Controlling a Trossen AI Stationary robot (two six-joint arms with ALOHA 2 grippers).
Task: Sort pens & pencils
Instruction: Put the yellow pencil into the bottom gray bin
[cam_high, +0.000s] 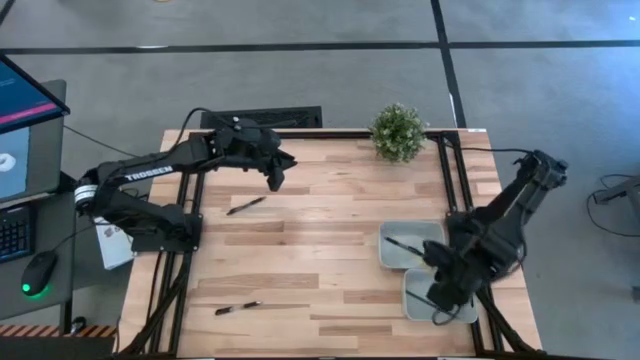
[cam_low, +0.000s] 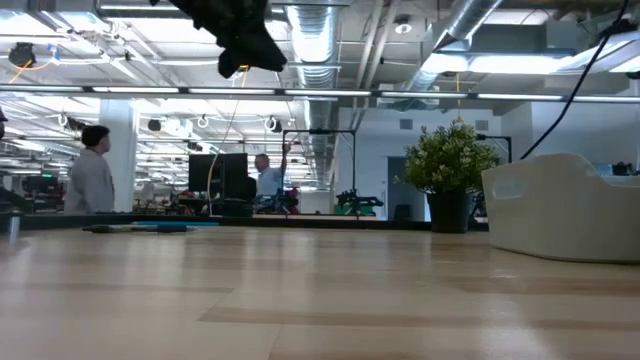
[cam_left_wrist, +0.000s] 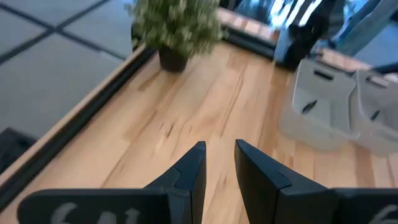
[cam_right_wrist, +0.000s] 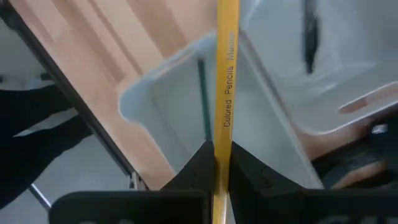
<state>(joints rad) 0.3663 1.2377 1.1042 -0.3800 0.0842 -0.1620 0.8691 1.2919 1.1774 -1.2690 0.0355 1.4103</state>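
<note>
My right gripper (cam_right_wrist: 222, 152) is shut on a yellow pencil (cam_right_wrist: 226, 68) above the near tray (cam_right_wrist: 161, 118), where a thin dark stick (cam_right_wrist: 202, 93) lies on the floor. In the high view the right gripper (cam_high: 440, 287) hangs over that near tray (cam_high: 462, 312). The far tray (cam_high: 432, 232) holds one black pen (cam_high: 403, 243). Two more black pens lie on the table, one (cam_high: 245, 205) near my left gripper and one (cam_high: 237, 308) by the near edge. My left gripper (cam_high: 275, 178) is open, high over the far middle of the table, and holds nothing (cam_left_wrist: 219, 174). My right gripper pinches the yellow pencil between its two fingers, on the shaft (cam_right_wrist: 222, 138) just below the printed lettering. The pencil runs straight through the gap and its long end reaches out over the near tray. It is lifted clear of the tray.
A small potted plant (cam_high: 398, 132) stands at the table's far edge, right of the middle. The two trays sit one behind the other at the right edge (cam_left_wrist: 323, 99). Bare wood lies between the arms. People stand in the room beyond the table (cam_low: 92, 175).
</note>
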